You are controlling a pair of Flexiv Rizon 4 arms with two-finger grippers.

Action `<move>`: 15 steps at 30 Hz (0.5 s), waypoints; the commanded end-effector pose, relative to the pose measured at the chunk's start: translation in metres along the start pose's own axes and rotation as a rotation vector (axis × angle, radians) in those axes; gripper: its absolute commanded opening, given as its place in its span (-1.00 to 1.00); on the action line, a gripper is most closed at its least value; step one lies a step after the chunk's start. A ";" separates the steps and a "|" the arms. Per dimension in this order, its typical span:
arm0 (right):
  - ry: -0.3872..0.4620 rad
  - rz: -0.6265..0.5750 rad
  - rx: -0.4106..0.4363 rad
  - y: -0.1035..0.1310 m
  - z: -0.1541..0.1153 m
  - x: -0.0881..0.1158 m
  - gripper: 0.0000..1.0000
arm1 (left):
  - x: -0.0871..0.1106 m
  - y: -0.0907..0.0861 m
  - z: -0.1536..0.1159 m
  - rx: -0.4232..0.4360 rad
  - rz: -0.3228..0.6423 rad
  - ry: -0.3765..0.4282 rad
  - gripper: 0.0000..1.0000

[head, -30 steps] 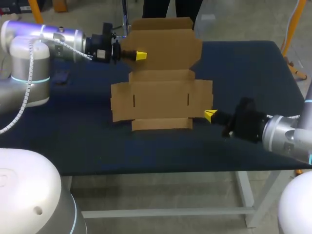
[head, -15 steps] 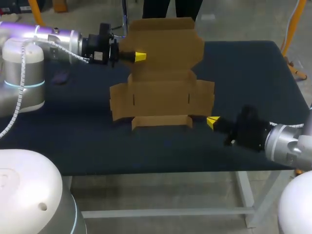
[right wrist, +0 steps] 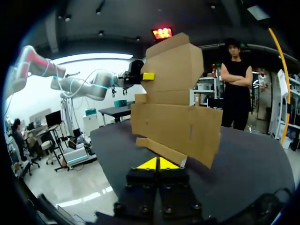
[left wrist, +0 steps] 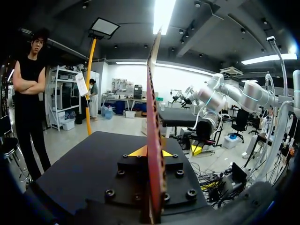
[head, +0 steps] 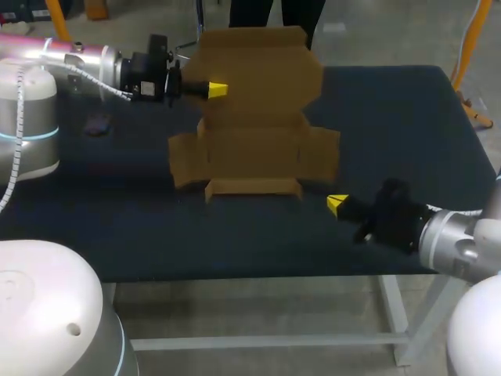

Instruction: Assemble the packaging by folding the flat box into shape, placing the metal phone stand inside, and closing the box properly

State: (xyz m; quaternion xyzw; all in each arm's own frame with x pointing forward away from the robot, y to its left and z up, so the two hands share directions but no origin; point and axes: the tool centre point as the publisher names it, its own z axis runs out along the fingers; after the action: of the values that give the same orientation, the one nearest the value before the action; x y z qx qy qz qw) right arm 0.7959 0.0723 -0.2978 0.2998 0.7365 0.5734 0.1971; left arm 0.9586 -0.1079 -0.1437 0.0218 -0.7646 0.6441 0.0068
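The flat brown cardboard box (head: 254,149) is held up over the middle of the dark table (head: 391,117), its far panel tilted up. My left gripper (head: 217,89) is shut on that panel's left edge. In the left wrist view the cardboard (left wrist: 152,117) stands edge-on between the yellow fingertips (left wrist: 136,152). My right gripper (head: 337,204) is shut on nothing, low over the table just off the box's front right corner and clear of it. In the right wrist view the box (right wrist: 178,117) rises ahead of the right gripper (right wrist: 158,163), with the left gripper (right wrist: 148,76) on its far panel.
A small dark object (head: 98,124) lies on the table at the far left, too dim to identify. Bare table stretches to the right of the box and along the front edge.
The box has moved a little to the left with the left gripper, and its front flap has lifted. The right gripper has drawn back from the box's right flap toward the table's front.
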 end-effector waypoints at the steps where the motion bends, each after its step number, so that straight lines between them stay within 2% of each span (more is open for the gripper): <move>1: -0.019 -0.007 -0.003 -0.003 0.005 0.007 -1.00 | 0.004 -0.001 -0.009 -0.010 0.006 -0.004 -1.00; 11: -0.022 -0.007 0.005 -0.006 0.011 0.012 -1.00 | 0.007 0.001 -0.016 -0.023 -0.020 -0.003 -1.00; 15: -0.022 -0.008 0.008 -0.006 0.012 0.013 -1.00 | 0.004 0.004 -0.017 -0.019 -0.058 0.000 -1.00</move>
State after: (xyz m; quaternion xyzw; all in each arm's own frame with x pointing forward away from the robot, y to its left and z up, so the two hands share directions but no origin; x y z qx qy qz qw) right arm 0.7897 0.0834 -0.3045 0.3019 0.7377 0.5688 0.2027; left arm 0.9520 -0.0919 -0.1443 0.0443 -0.7702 0.6358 0.0240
